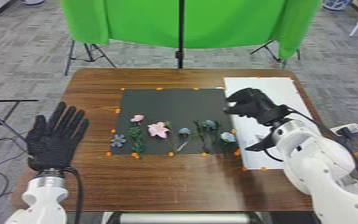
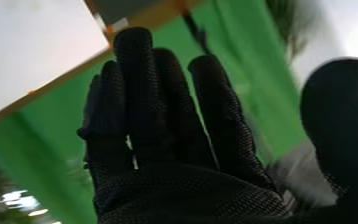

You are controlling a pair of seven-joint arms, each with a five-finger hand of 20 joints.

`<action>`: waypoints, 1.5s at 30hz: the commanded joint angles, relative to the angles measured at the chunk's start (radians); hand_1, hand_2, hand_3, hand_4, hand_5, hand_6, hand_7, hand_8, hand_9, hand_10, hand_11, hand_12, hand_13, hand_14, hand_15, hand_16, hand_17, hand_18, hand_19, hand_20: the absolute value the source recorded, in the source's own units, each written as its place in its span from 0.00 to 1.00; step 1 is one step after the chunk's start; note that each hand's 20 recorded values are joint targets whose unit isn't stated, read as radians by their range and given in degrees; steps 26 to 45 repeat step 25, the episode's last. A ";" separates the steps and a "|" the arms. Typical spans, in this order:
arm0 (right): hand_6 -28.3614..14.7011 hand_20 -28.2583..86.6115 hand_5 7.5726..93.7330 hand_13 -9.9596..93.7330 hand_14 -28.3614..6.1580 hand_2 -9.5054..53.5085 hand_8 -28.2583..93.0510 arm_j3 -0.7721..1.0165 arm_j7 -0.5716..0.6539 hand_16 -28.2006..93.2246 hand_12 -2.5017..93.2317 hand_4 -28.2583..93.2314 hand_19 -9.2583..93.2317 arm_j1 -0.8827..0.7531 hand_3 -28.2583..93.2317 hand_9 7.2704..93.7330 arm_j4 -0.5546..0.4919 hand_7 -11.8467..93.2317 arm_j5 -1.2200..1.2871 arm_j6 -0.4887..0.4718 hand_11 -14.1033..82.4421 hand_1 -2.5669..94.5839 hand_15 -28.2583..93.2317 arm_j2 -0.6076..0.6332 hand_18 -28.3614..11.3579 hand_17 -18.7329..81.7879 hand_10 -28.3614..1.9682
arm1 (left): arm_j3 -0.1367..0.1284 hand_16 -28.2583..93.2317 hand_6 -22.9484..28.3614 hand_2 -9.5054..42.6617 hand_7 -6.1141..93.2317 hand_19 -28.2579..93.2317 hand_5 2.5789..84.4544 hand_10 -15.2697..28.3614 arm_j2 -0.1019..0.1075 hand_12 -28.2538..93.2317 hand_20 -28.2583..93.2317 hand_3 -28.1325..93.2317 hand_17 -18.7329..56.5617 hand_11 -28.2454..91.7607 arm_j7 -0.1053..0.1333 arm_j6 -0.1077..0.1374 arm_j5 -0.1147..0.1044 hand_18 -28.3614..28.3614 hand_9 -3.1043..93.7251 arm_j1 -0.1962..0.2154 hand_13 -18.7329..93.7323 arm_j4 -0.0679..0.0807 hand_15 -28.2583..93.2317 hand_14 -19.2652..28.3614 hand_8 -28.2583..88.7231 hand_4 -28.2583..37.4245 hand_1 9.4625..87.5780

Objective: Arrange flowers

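flowers (image 1: 158, 130) are spaced across black mat (image 1: 171, 102), presumably for easy picking; right hand (image 1: 254, 106) is held empty, thumb apart.

Pinks and Dusty Blues Against Charcoal

We see a pale pink flower (image 1: 159, 130) and a deeper pink bloom (image 1: 137, 118), with green foliage (image 1: 139, 140) and greyish-blue flowers (image 1: 118, 141) on a charcoal mat (image 1: 171, 107). Orange markers (image 1: 170, 154) dot the brown, wood-grained worktop (image 1: 175, 200), which also carries a plain white sheet (image 1: 264, 90). Behind, we find bright green cloth (image 1: 131, 20) and a streaky grey floor (image 1: 33, 60). The left hand (image 1: 55, 142) and right hand (image 1: 254, 106) are black; in the right wrist view, fine dotted texture patterns the right hand (image 2: 184, 192).
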 commanded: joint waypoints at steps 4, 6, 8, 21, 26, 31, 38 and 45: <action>0.51 0.47 0.39 0.48 0.31 0.25 0.15 0.206 -0.077 0.35 0.17 0.00 0.69 -0.113 0.89 0.40 -0.020 0.21 0.424 0.048 0.24 0.16 0.46 -0.180 0.16 0.36 0.32 | -0.033 0.17 0.63 0.53 0.18 0.51 0.51 0.71 -0.005 0.30 0.32 0.85 0.13 0.40 0.030 0.031 0.011 0.75 0.42 0.031 0.41 -0.001 0.51 0.74 0.15 0.00 0.21; 0.53 0.45 0.38 0.45 0.31 0.26 0.15 0.226 -0.082 0.36 0.16 0.00 0.61 -0.132 0.90 0.37 -0.032 0.21 0.448 0.052 0.23 0.15 0.40 -0.195 0.18 0.34 0.38 | -0.035 0.16 0.63 0.53 0.17 0.51 0.51 0.71 -0.002 0.30 0.32 0.85 0.13 0.39 0.031 0.037 0.023 0.74 0.43 0.034 0.42 -0.003 0.50 0.73 0.15 0.00 0.21; 0.55 0.43 0.36 0.43 0.31 0.26 0.15 0.252 -0.095 0.38 0.14 0.00 0.55 -0.159 0.90 0.34 -0.052 0.20 0.494 0.031 0.21 0.13 0.34 -0.208 0.19 0.33 0.43 | -0.035 0.16 0.63 0.53 0.17 0.51 0.50 0.70 0.002 0.29 0.32 0.85 0.14 0.39 0.033 0.036 0.038 0.74 0.43 0.035 0.42 -0.004 0.48 0.71 0.15 0.00 0.21; 0.56 0.39 0.32 0.36 0.41 0.28 0.16 0.327 -0.119 0.37 0.12 0.00 0.37 -0.237 0.90 0.30 -0.106 0.17 0.723 0.022 0.17 0.08 0.28 -0.248 0.29 0.33 0.45 | -0.059 0.16 0.57 0.52 0.16 0.49 0.53 0.63 0.015 0.27 0.31 0.85 0.15 0.37 0.028 0.034 0.134 0.72 0.46 0.042 0.43 -0.011 0.42 0.64 0.14 0.00 0.23; 0.55 0.38 0.33 0.36 0.44 0.28 0.15 0.335 -0.126 0.36 0.12 0.00 0.29 -0.260 0.90 0.31 -0.122 0.18 0.723 0.047 0.17 0.09 0.28 -0.257 0.37 0.34 0.45 | -0.044 0.16 0.57 0.52 0.16 0.49 0.53 0.63 0.014 0.27 0.31 0.85 0.16 0.36 0.017 0.025 0.137 0.72 0.45 0.023 0.43 0.001 0.41 0.64 0.15 0.00 0.23; 0.55 0.38 0.33 0.36 0.44 0.28 0.15 0.335 -0.126 0.36 0.12 0.00 0.29 -0.260 0.90 0.31 -0.122 0.18 0.723 0.047 0.17 0.09 0.28 -0.257 0.37 0.34 0.45 | -0.044 0.16 0.57 0.52 0.16 0.49 0.53 0.63 0.014 0.27 0.31 0.85 0.16 0.36 0.017 0.025 0.137 0.72 0.45 0.023 0.43 0.001 0.41 0.64 0.15 0.00 0.23; 0.55 0.38 0.33 0.36 0.44 0.28 0.15 0.335 -0.126 0.36 0.12 0.00 0.29 -0.260 0.90 0.31 -0.122 0.18 0.723 0.047 0.17 0.09 0.28 -0.257 0.37 0.34 0.45 | -0.044 0.16 0.57 0.52 0.16 0.49 0.53 0.63 0.014 0.27 0.31 0.85 0.16 0.36 0.017 0.025 0.137 0.72 0.45 0.023 0.43 0.001 0.41 0.64 0.15 0.00 0.23; 0.55 0.38 0.33 0.36 0.44 0.28 0.15 0.335 -0.126 0.36 0.12 0.00 0.29 -0.260 0.90 0.31 -0.122 0.18 0.723 0.047 0.17 0.09 0.28 -0.257 0.37 0.34 0.45 | -0.044 0.16 0.57 0.52 0.16 0.49 0.53 0.63 0.014 0.27 0.31 0.85 0.16 0.36 0.017 0.025 0.137 0.72 0.45 0.023 0.43 0.001 0.41 0.64 0.15 0.00 0.23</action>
